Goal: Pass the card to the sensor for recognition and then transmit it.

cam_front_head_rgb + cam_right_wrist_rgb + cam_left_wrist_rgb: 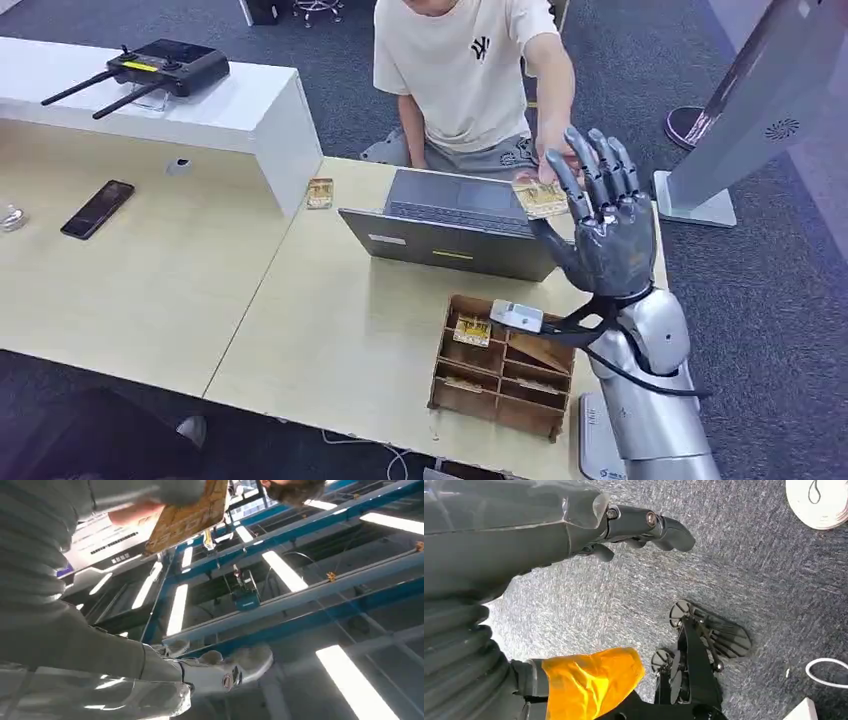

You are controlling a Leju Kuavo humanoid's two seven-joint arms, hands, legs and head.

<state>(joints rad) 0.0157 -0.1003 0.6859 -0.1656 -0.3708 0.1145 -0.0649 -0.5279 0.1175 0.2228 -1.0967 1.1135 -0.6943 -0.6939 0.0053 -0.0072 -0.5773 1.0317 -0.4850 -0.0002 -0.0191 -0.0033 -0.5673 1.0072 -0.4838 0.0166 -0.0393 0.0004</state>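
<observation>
From the head view we judge the handover nearly done: our right hand (pixel 598 215) is raised palm-up over the grey laptop (pixel 455 222) with dark glossy fingers spread and holding nothing, while the person's hand (pixel 551 160) grips the thin tan printed card (pixel 541 198) just beside our fingertips, and our white wrist camera hangs over the slotted wooden box (pixel 505 365). In the left wrist view, our left hand (pixel 644 527) hangs over speckled grey carpet (pixel 744 575), fingers loosely curled in on nothing. The right wrist view looks up past the card (pixel 187 515), flat and stiff in the person's fingers (pixel 132 512), apart from our thumb (pixel 222 672).
</observation>
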